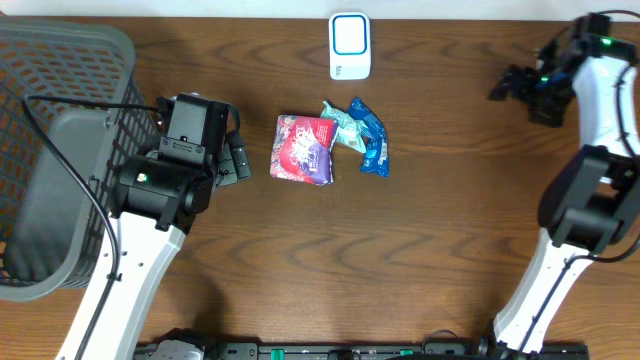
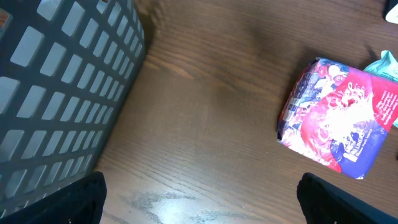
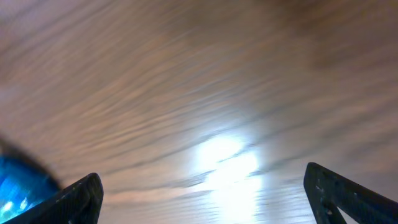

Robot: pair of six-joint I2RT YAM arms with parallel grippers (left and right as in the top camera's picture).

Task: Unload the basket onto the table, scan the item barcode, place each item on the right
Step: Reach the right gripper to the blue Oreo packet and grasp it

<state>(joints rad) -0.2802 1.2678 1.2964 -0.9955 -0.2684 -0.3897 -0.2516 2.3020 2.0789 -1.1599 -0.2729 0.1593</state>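
left gripper (image 1: 236,160): its fingers (image 2: 81,200) were seen spread wide apart with nothing between them; it was held high over the table (image 1: 450,200), just left of the red packet.
right gripper (image 1: 507,87): its fingers (image 3: 78,198) were seen set wide apart in the blurred wrist view, with nothing clamped; it was positioned at the far right, well apart from the packets.
red packet (image 1: 303,150): was laid flat near the table's middle.
pale green packet (image 1: 344,124): was wedged between the red packet and the blue packet, on their far side.
blue packet (image 1: 370,140): was laid just right of the red packet.
scanner (image 1: 350,45): white with a blue-framed face, was placed at the far edge, apart from the packets.
basket (image 1: 70,38): grey mesh, was placed at the left edge beside the left arm.
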